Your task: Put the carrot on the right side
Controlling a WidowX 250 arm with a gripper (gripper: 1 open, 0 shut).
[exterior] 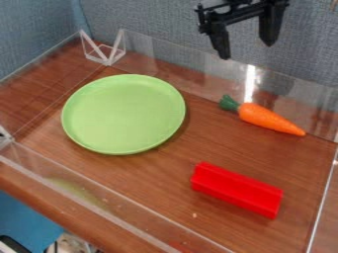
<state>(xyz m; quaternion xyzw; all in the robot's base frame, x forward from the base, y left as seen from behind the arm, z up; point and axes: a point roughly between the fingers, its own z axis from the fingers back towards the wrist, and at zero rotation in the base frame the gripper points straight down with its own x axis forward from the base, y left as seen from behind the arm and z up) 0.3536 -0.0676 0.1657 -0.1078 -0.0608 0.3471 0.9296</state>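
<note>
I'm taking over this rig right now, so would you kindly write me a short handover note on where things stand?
Gripper: open, empty, raised well above the table near the back wall.
Carrot: lying on the wood on the right side, free of the gripper, green cap toward the green plate.
Red block: in front of the carrot, apart from it.
Done: carrot placed on the right and released.
Left: nothing obvious; perhaps just park the arm.

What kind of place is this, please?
Probably a lab test bench for a robot: a wooden tabletop fenced by clear plastic walls, toy props such as a carrot and green plate, and a gripper overhead.
</note>
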